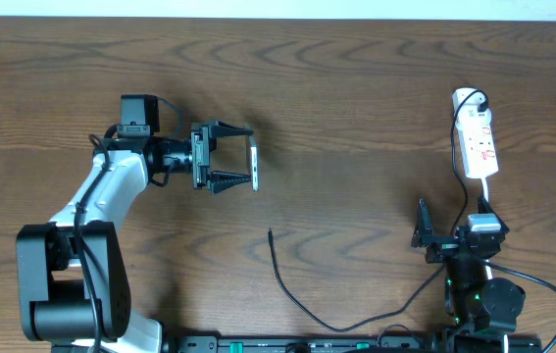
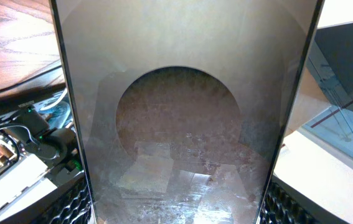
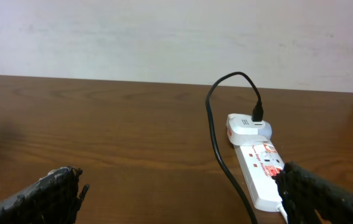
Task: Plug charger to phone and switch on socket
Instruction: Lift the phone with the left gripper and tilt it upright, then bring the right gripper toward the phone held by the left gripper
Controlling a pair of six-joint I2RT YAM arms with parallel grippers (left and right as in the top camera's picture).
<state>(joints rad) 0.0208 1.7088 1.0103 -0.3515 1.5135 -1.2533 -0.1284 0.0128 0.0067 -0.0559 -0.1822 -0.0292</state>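
Note:
My left gripper (image 1: 230,156) is shut on the phone (image 1: 254,163), held on edge above the table at centre left. In the left wrist view the phone's glossy brownish face (image 2: 182,112) fills the frame between the fingers. The charger cable (image 1: 302,306) lies on the table at lower centre; its free plug tip (image 1: 271,233) points up, below the phone and apart from it. The cable's other end goes into a white adapter in the socket (image 1: 477,142) at far right, also in the right wrist view (image 3: 260,168). My right gripper (image 1: 451,240) is open and empty, near the front edge.
The socket's white cord (image 1: 483,196) runs down toward my right arm's base (image 1: 483,294). My left arm's base (image 1: 67,284) stands at the lower left. A pale wall runs along the table's far edge (image 3: 164,37).

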